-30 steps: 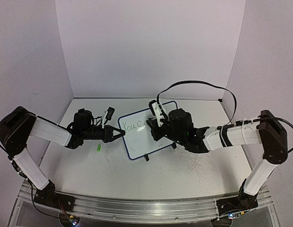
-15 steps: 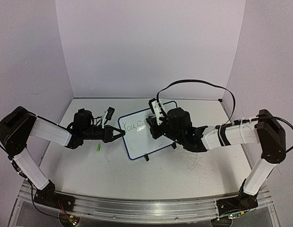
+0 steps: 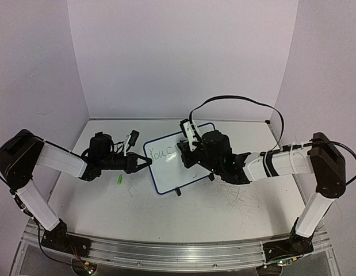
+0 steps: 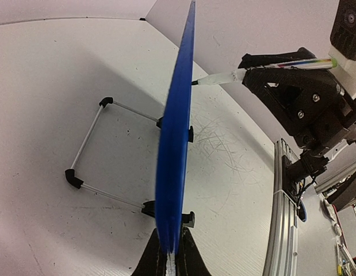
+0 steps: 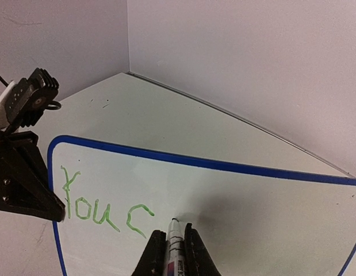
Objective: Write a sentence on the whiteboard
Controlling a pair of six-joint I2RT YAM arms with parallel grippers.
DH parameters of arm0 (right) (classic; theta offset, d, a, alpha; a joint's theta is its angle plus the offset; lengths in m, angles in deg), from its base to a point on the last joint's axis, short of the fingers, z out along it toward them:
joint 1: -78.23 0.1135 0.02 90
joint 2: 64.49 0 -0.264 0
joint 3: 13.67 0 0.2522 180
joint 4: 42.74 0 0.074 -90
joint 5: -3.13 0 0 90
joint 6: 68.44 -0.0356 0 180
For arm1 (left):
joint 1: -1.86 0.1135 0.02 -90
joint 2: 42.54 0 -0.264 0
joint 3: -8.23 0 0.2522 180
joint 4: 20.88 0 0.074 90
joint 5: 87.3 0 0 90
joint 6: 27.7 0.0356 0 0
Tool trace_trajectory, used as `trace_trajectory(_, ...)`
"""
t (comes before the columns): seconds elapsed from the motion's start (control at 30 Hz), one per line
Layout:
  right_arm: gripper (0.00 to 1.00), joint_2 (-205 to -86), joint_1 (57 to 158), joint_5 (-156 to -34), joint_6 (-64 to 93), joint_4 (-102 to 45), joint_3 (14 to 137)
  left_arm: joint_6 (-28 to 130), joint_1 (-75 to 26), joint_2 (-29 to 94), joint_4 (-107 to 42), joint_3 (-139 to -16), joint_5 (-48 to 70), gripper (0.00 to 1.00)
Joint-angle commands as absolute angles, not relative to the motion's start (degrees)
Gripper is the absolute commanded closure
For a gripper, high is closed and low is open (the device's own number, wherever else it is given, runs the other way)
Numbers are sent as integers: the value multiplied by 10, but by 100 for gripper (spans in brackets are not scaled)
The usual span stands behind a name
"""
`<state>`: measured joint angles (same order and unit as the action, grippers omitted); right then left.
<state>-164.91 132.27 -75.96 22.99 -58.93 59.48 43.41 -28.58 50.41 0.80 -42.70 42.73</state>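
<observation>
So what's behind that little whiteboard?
A thin wire stand props the whiteboard from behind, resting on bare table. The board's back face itself cannot be seen; the left wrist view shows it edge-on.

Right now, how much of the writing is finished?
Only the start is done: green letters reading "You c" sit at the left end of the whiteboard. In hand: the right gripper holds a marker with its tip at the board just past the "c", while the left gripper clamps the board's edge. Left to do: the rest of the sentence; most of the board is blank.
</observation>
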Motion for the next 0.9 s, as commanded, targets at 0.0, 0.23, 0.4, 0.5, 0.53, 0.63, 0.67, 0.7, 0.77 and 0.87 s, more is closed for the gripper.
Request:
trace_trajectory(0.0,100,-1662,1321,-755,232,-603,620,467,-285,504,-27,-439,409,100)
trace_trajectory(0.23,100,-1665,1321,-779,232,-594,619,467,-285,504,-28,-439,410,100)
trace_trajectory(0.4,100,-1666,1324,-783,232,-589,612,467,-285,504,-28,-438,409,100)
trace_trajectory(0.5,100,-1664,1324,-783,230,-584,608,468,-285,501,-28,-438,409,100)
trace_trajectory(0.53,100,-1664,1324,-783,230,-583,607,468,-285,500,-28,-437,409,100)
trace_trajectory(0.63,100,-1662,1325,-788,228,-578,603,468,-285,500,-27,-437,408,100)
trace_trajectory(0.67,100,-1662,1325,-789,228,-576,603,468,-285,500,-27,-437,409,100)
trace_trajectory(0.7,100,-1662,1325,-790,228,-575,602,468,-285,500,-27,-437,409,100)
trace_trajectory(0.77,100,-1663,1325,-789,227,-572,600,468,-285,501,-28,-437,409,100)
trace_trajectory(0.87,100,-1661,1325,-788,226,-570,597,468,-285,502,-28,-437,409,100)
